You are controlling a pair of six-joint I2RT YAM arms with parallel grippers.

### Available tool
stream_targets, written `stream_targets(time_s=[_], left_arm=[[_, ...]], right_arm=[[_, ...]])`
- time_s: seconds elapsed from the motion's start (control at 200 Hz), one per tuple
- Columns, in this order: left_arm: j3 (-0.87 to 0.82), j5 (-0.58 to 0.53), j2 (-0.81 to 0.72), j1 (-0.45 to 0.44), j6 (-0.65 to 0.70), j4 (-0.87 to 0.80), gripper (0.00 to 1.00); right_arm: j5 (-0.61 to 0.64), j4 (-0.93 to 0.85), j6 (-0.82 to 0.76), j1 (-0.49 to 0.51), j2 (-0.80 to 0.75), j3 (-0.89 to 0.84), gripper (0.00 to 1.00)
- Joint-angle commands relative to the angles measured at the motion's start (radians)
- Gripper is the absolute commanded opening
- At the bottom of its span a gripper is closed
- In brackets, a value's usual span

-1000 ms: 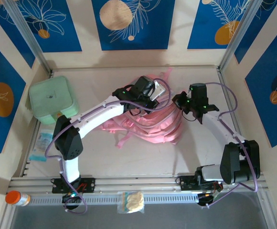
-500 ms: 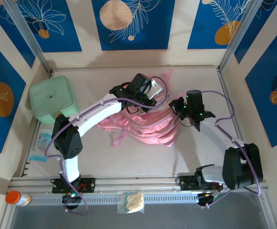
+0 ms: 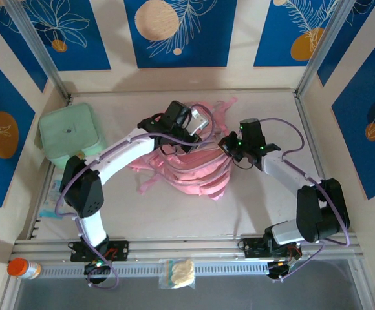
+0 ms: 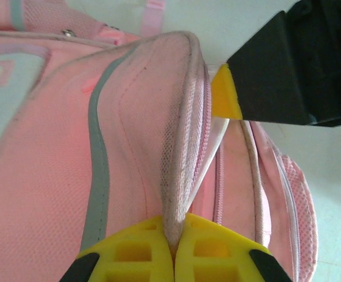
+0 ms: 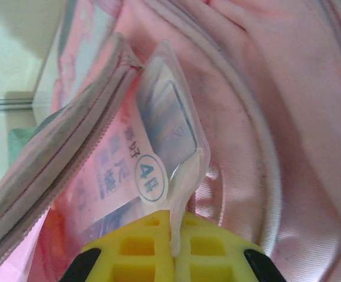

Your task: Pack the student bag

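The student bag [image 3: 197, 173], pink with pale panels, lies in the middle of the table. My left gripper [image 4: 173, 238] is shut on the mesh-lined zip edge of the bag's opening [image 4: 179, 147] and holds it up. My right gripper [image 5: 173, 241] is shut on the edge of a clear plastic packet [image 5: 153, 147] with a round "4" sticker; the packet sits inside the bag's opening, between the zip flap [image 5: 59, 153] and the pink lining [image 5: 288, 135]. From above, the left gripper [image 3: 192, 126] and the right gripper [image 3: 230, 146] meet over the bag's far end.
A mint-green lidded case [image 3: 71, 134] stands at the far left, with a flat packet [image 3: 50, 201] in front of it. An orange-capped bottle [image 3: 22, 267] and a bagged snack [image 3: 178, 272] lie on the near rail. Loose pink straps [image 3: 150, 181] trail left of the bag.
Both grippers have moved left, and the bag has shifted left with them. The right gripper has closed in on the bag's opening with the packet.
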Motion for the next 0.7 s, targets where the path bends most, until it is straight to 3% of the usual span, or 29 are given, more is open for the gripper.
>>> stream_targets(time_s=[0.0, 0.095, 0.21, 0.295, 0.385, 0.465, 0.56, 0.695], left_arm=[[-0.002, 0.119, -0.05, -0.021, -0.004, 0.154, 0.0], [-0.029, 0.081, -0.06, -0.021, 0.006, 0.156, 0.0], [-0.05, 0.014, -0.077, -0.021, -0.003, 0.147, 0.0], [-0.095, 0.002, -0.101, -0.021, 0.009, 0.164, 0.0], [-0.144, -0.015, -0.126, -0.014, 0.03, 0.187, 0.0], [-0.151, -0.001, -0.138, -0.004, 0.058, 0.164, 0.0], [-0.158, 0.008, -0.159, 0.008, 0.089, 0.129, 0.0], [-0.202, 0.012, -0.202, 0.022, 0.104, 0.123, 0.0]], right_arm=[[-0.104, -0.04, -0.074, -0.013, -0.015, 0.016, 0.0], [-0.174, 0.009, -0.109, -0.014, -0.004, 0.008, 0.0], [-0.11, -0.067, -0.139, 0.021, 0.009, 0.012, 0.0], [-0.135, -0.109, -0.134, -0.025, -0.001, 0.011, 0.0], [-0.169, -0.08, -0.147, -0.077, -0.062, -0.016, 0.18], [-0.156, -0.163, -0.196, -0.089, -0.084, 0.019, 0.3], [-0.18, -0.191, -0.215, -0.128, -0.094, 0.015, 0.38], [-0.328, -0.161, -0.267, -0.175, -0.06, 0.034, 0.46]])
